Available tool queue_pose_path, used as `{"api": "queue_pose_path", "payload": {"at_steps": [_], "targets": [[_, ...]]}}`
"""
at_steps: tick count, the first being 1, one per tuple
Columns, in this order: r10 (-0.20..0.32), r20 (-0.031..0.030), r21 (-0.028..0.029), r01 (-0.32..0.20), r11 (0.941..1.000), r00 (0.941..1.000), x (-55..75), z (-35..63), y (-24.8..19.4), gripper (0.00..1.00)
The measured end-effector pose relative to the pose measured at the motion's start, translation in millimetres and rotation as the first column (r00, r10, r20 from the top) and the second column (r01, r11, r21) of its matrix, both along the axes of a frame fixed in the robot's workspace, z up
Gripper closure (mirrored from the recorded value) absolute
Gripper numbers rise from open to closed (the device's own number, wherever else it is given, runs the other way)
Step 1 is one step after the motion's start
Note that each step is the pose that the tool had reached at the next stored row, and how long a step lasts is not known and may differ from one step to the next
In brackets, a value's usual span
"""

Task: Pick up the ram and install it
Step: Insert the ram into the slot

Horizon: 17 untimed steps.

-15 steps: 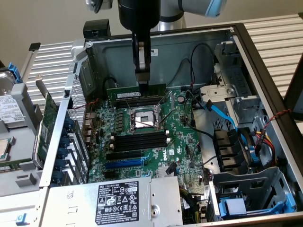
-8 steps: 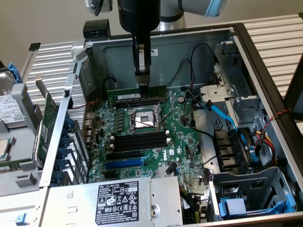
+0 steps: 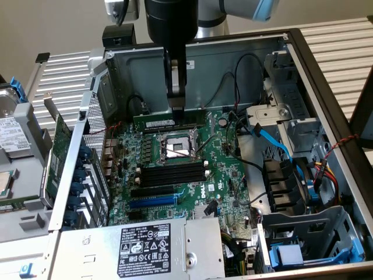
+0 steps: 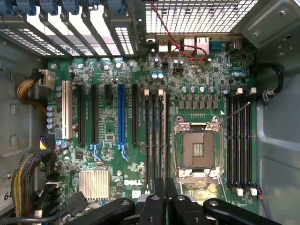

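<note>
Tightly closed gripper (image 3: 176, 105) clamps ram (image 3: 156, 121) beside CPU socket (image 3: 175, 149).

Reading a white DELL logo (image 4: 127, 193) printed on the green motherboard (image 4: 108, 126). Picking out a black label (image 3: 143, 249) on the grey metal housing (image 3: 87, 248): rows of certification marks, fine print not legible. Seeing a white sticker on the ram (image 3: 169, 121), too small to read.

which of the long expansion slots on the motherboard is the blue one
The blue slot, lying between black slots; the only other non-black one is the white slot near the board's edge.
</note>
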State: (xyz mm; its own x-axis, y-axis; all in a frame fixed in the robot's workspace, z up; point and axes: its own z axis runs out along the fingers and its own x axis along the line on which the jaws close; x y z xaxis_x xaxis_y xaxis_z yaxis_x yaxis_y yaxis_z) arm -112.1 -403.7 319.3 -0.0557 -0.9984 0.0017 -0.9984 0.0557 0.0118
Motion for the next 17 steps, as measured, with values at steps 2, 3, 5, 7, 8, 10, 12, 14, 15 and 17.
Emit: {"api": "queue_pose_path", "payload": {"at_steps": [2,3,5,7,8,10,12,14,15,17], "targets": [[-0.001,0.0007,-0.0016,0.001,1.0000,1.0000,-0.1,-1.3,-0.9,0.87],[-0.001,0.0014,-0.0018,0.001,1.0000,1.0000,-0.2,-2.3,-1.1,0.87],[-0.001,0.0021,-0.0017,0.001,1.0000,1.0000,-0.8,-5.6,-1.1,0.87],[-0.001,0.0021,-0.0019,0.001,1.0000,1.0000,-1.7,-9.2,-1.1,0.87],[-0.001,0.0021,-0.0018,0.001,1.0000,1.0000,-2.2,-11.1,-1.1,0.87],[-0.001,0.0021,-0.0019,0.001,1.0000,1.0000,-2.8,-14.7,-1.1,0.87],[-0.001,0.0021,-0.0019,0.001,1.0000,1.0000,-3.0,-18.3,-1.2,0.87],[-0.001,0.0021,-0.0019,0.001,1.0000,1.0000,-3.2,-22.0,-1.2,0.87],[-0.001,0.0021,-0.0019,0.001,1.0000,1.0000,-3.2,-23.8,-1.2,0.87],[-0.001,0.0021,-0.0018,0.001,1.0000,1.0000,-3.3,-27.4,-1.3,0.87]]}}
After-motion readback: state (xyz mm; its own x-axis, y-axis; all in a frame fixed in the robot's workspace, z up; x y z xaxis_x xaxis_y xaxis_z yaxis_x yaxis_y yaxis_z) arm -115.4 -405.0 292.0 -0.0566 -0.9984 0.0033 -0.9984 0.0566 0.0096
